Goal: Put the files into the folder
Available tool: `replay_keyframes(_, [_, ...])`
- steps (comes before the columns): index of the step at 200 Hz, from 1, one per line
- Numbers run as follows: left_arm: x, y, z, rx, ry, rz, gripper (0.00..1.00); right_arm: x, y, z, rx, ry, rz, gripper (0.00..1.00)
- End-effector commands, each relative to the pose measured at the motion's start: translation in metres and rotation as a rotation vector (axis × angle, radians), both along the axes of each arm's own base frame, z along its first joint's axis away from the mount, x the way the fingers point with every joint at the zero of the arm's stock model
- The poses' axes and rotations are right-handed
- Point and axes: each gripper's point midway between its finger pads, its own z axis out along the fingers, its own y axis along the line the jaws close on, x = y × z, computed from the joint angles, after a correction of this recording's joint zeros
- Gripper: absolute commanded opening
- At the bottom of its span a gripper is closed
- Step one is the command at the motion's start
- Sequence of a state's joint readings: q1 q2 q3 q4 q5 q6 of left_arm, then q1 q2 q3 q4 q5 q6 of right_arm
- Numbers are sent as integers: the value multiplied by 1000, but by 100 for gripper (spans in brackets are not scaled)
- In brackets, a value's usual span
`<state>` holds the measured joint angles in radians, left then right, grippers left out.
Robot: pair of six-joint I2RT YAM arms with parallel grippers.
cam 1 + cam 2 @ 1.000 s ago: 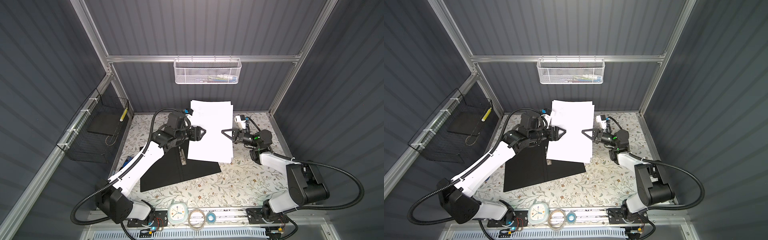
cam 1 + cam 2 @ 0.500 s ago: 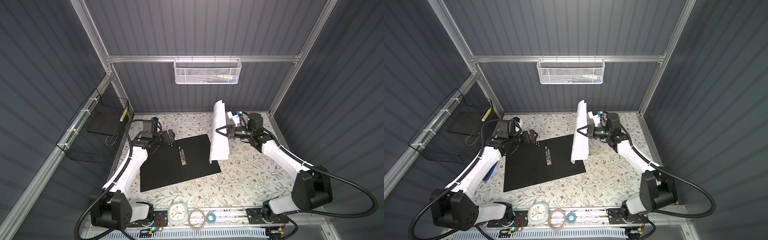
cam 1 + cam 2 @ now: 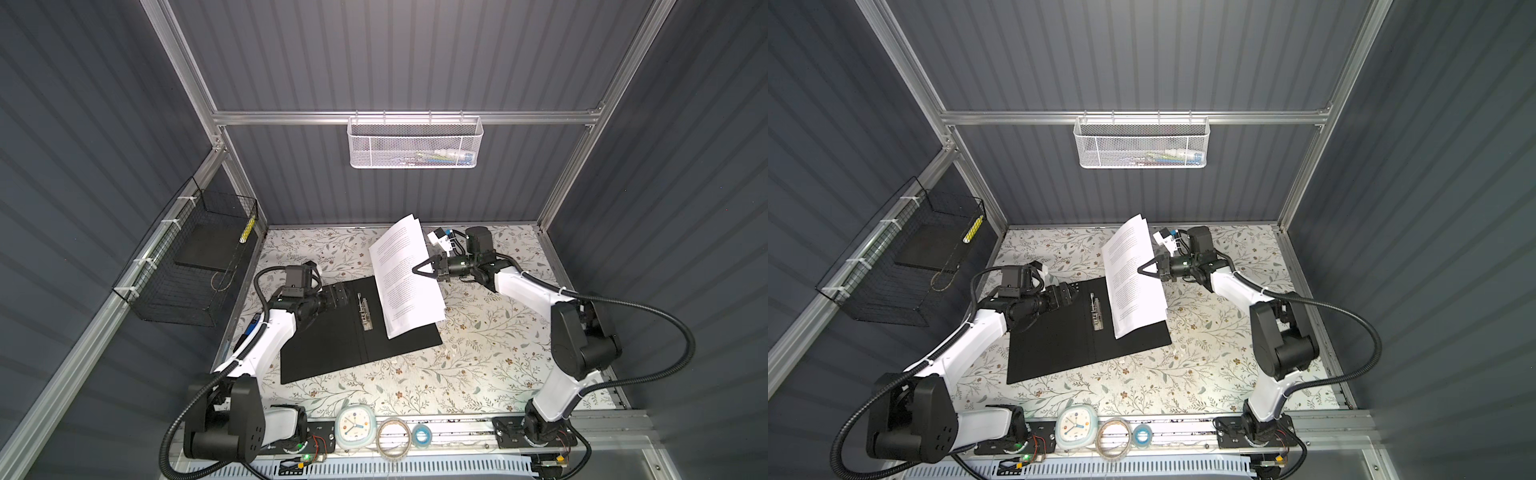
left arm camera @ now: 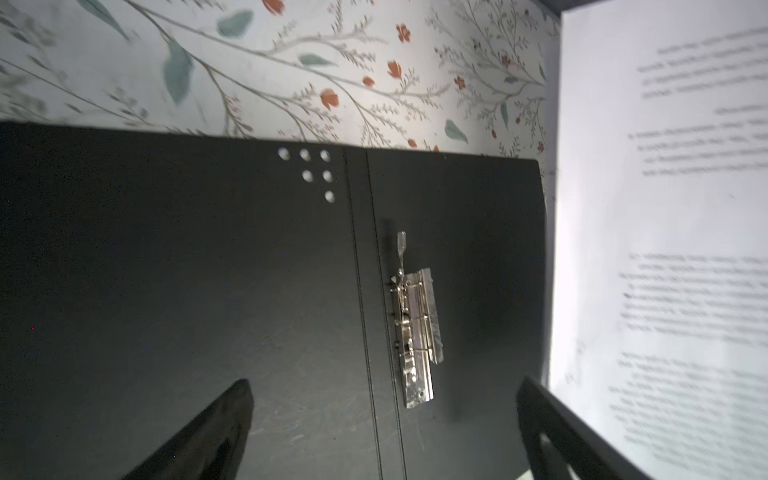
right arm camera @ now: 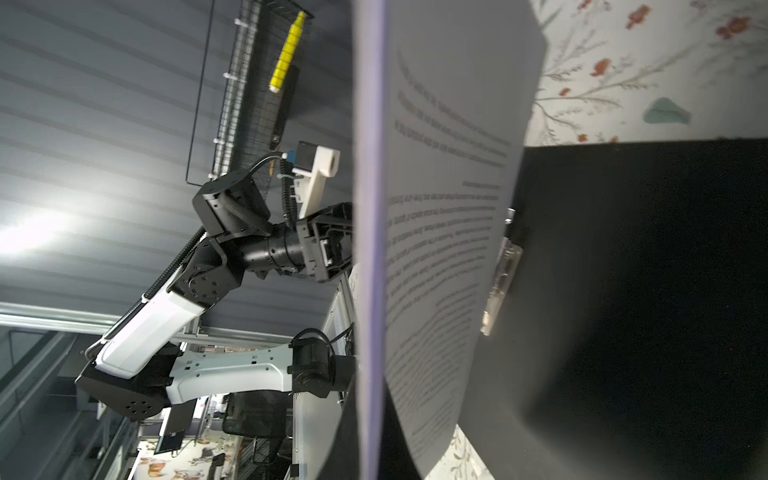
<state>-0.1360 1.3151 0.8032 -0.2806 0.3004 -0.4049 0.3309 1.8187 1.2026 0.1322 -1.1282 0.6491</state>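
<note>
I am pinching the files (image 3: 405, 286) in my right hand (image 3: 417, 270) over the open folder (image 3: 328, 353), not yet filed; my left hand (image 3: 344, 296) is gaping empty.

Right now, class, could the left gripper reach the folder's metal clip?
Probably yes. The left gripper hovers open over the folder, the metal clip just ahead. The files, pinched in the right gripper, hang beyond the clip, not between.

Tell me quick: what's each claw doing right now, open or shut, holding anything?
Left claw: open, holding nothing, over the folder.
Right claw: shut, holding the files.
</note>
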Motion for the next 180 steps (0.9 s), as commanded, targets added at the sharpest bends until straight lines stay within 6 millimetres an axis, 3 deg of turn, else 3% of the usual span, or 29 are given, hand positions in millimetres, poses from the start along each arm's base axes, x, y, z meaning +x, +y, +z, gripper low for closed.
replay_keyframes(1, [-5, -28, -3, -136, -15, -112, 99, -5, -7, -32, 7, 42, 49, 0])
replay_keyframes(19, [-10, -35, -7, -157, -12, -141, 99, -4, -9, -48, -1, 67, 46, 0])
replay_keyframes(55, [-16, -44, -23, -162, -3, -156, 100, -1, -21, -59, -14, 83, 23, 0])
replay_keyframes(126, [-17, -57, -53, -171, 71, -159, 99, 7, -22, -79, -104, 103, -4, 0])
replay_keyframes(180, [-27, -65, -72, -212, 114, -191, 99, 2, -18, -91, -140, 125, 9, 0])
